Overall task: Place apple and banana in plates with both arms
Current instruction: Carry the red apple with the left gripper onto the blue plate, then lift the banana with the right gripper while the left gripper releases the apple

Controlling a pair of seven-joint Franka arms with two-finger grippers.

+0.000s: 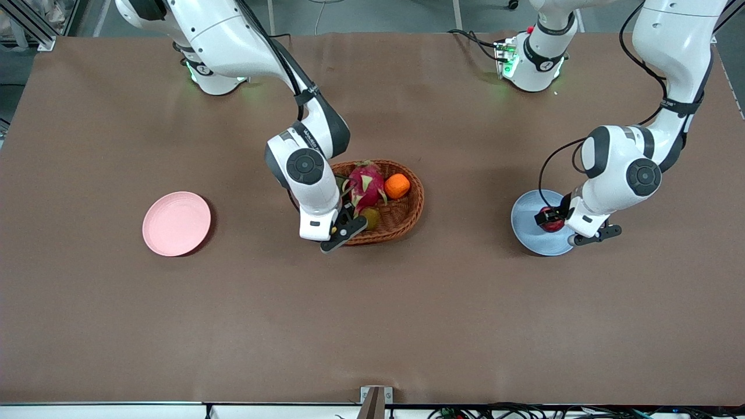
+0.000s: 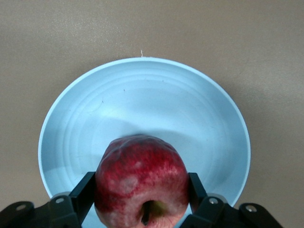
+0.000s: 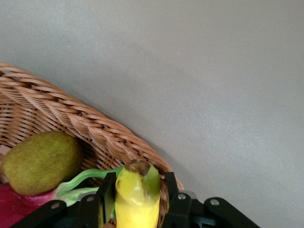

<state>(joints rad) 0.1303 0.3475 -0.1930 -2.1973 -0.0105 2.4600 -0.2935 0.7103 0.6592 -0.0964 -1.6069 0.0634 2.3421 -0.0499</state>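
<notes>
The dark-red apple (image 2: 140, 183) sits between the fingers of my left gripper (image 2: 141, 185), which is shut on it low over the light blue plate (image 2: 142, 95). In the front view this gripper (image 1: 553, 221) and the apple (image 1: 552, 224) are over the blue plate (image 1: 527, 224), toward the left arm's end of the table. My right gripper (image 1: 343, 227) is at the wicker basket's rim nearest the front camera. In the right wrist view the gripper (image 3: 137, 183) is closing on the yellow banana (image 3: 137, 199), whose brown tip pokes out between the fingers. The pale pink plate (image 1: 176, 223) lies bare toward the right arm's end.
The oval wicker basket (image 1: 407, 218) stands mid-table with a magenta dragon fruit (image 1: 366, 183), an orange (image 1: 397, 185) and a green-brown fruit (image 1: 371, 217) in it. The right wrist view shows the basket rim (image 3: 71, 118) and that green-brown fruit (image 3: 42, 161).
</notes>
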